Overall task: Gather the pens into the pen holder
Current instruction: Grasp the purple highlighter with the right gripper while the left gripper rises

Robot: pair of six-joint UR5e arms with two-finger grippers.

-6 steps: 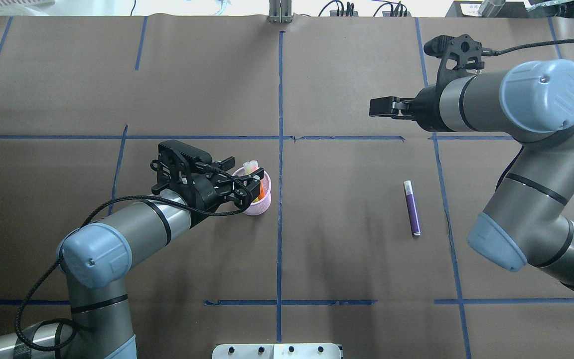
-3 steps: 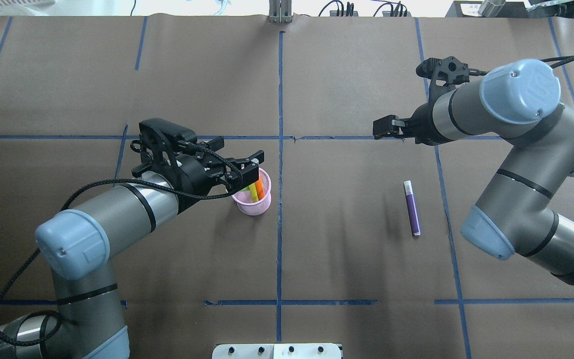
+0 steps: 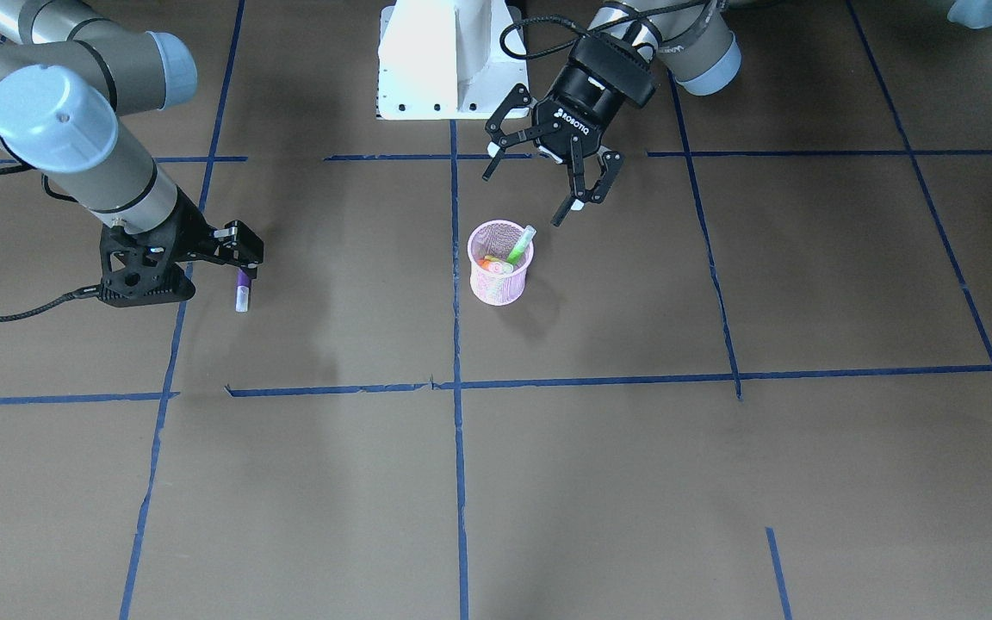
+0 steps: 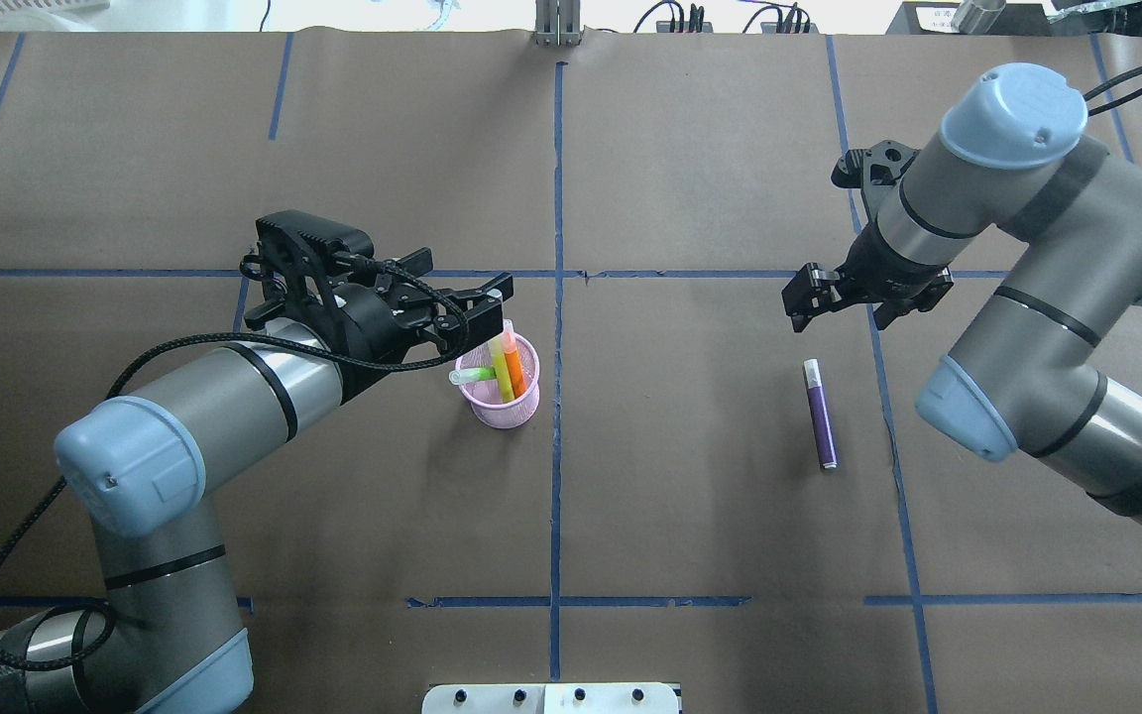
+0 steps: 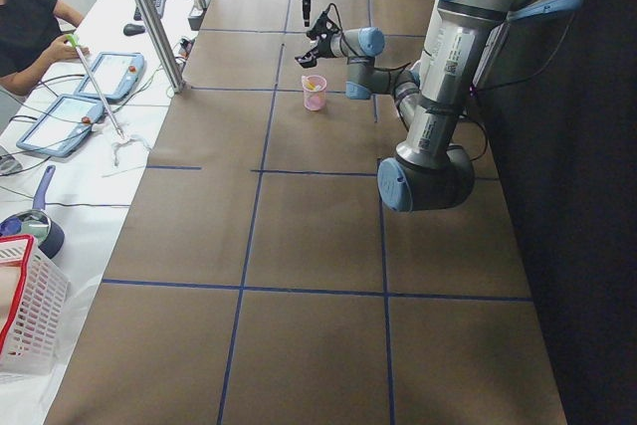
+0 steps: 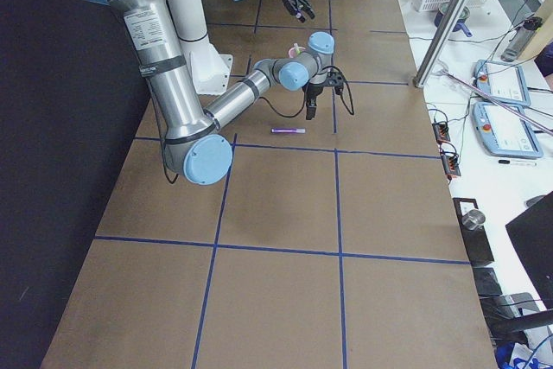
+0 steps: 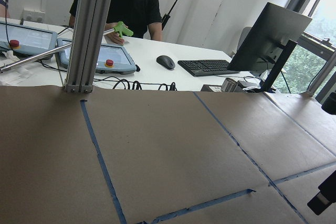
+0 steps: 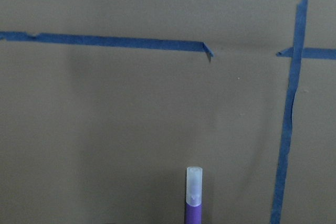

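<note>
So the purple pen (image 4: 819,415) is the one left out. It lies flat on the bench (image 4: 690,516), well apart from the pen holder (image 4: 502,402) and over on the right arm's side. The right gripper (image 3: 242,252) hangs above its capped end rather than its middle. Those jaws are spread wide, and the wrist view shows only the pen's cap and bare paper.

Here's what I'd worry about. If it comes down near the cap, the pen would probably pivot or droop in the grip. A slim round barrel could also just roll off sideways when the jaws touch it.

The holder looks light too. The green pen (image 3: 520,244) leans over its rim with the orange pen (image 4: 515,369) beside it, so a clumsy drop could knock one out or tip the whole cup. The left gripper (image 3: 521,201) hovers just beside and above the holder with its jaws spread wide and nothing in them, so a stray move there could bump it too.

The pen itself is a slim purple barrel with a translucent whitish cap. The cap points away from the robot, and the pen lies roughly parallel to the blue tape line (image 4: 893,446) next to it.
</note>
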